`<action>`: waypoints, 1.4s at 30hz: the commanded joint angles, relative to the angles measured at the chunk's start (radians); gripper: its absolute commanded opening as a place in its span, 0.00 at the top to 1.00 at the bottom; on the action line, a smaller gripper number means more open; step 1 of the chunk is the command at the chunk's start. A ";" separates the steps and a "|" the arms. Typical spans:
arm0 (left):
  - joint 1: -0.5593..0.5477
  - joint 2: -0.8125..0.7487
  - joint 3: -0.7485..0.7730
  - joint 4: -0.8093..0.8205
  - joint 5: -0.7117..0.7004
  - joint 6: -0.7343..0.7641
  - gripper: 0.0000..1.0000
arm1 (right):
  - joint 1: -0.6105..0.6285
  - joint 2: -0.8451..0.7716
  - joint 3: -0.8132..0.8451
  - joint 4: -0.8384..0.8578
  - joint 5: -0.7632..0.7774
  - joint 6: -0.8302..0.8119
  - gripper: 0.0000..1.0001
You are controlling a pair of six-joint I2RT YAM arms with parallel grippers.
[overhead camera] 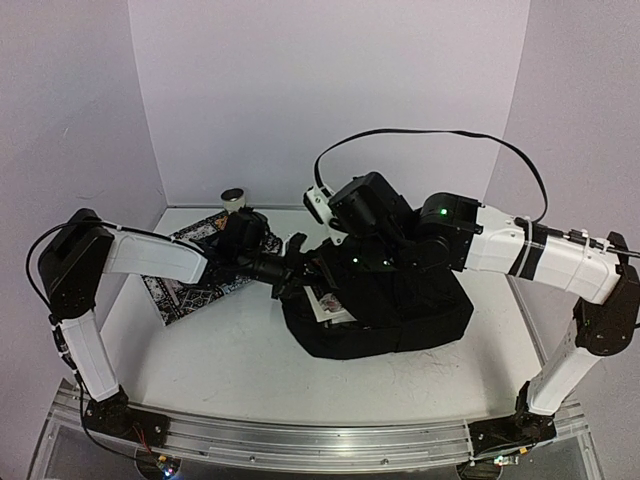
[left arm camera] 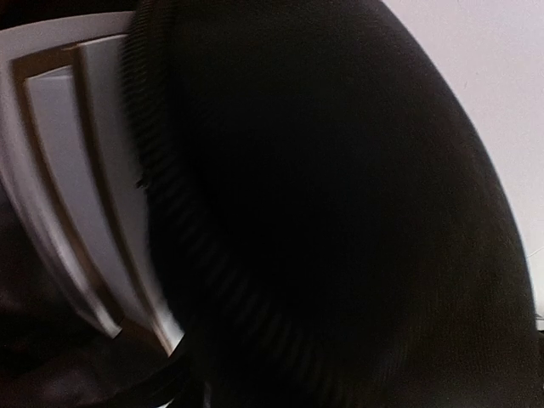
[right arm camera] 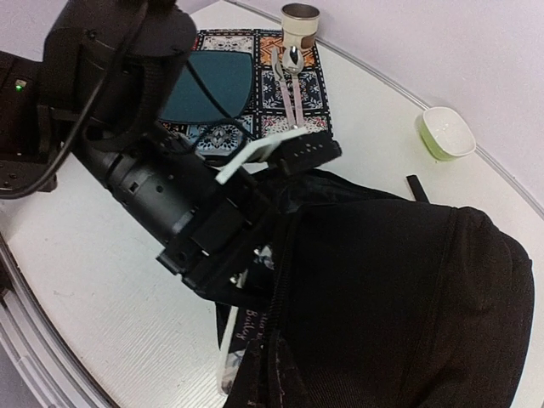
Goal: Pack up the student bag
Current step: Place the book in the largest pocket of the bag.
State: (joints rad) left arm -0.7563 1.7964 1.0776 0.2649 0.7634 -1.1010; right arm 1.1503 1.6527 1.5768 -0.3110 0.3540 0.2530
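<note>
– spotting the student bag (overhead camera: 385, 310) yet?
– yes. sits mid-frame in the top view, on the white table (overhead camera: 220, 340), slightly right of centre. black, soft, domed and slumped. fills the lower right of the right wrist view, with zip teeth running along the rim.
– anything hard to make out?
– plenty. left wrist view nearly all dark, blurred fabric, with only a pale ribbed shape (left arm camera: 76, 187) at the left edge. top of the bag hidden under the right arm (overhead camera: 520, 245) in the top view. right gripper reaches in over the bag in the top view; pressed together, on what cannot tell. white book (right arm camera: 246, 327) with handwriting only half seen at the mouth.
– and the left gripper (overhead camera: 297, 265)?
– looks clamped on the bag's rim at the mouth, on the bag's left side.
– lying which way?
– long axis left to right across the top view, mouth facing frame left, toward the patterned mat (overhead camera: 185, 290) and teal plate (right arm camera: 208, 81).
</note>
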 commanded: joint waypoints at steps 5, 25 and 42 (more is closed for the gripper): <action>-0.032 0.095 0.166 0.097 -0.047 0.027 0.99 | 0.014 -0.053 0.024 0.109 -0.050 -0.026 1.00; -0.033 -0.009 -0.005 0.094 -0.159 0.057 0.36 | 0.013 -0.136 -0.163 0.108 0.123 0.104 0.88; -0.032 -0.089 -0.092 0.062 -0.200 0.053 0.72 | -0.011 -0.166 -0.237 0.104 0.163 0.175 0.87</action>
State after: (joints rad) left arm -0.7929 1.7620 0.9826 0.3011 0.5725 -1.0644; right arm 1.1564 1.5416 1.3799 -0.2008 0.4692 0.3755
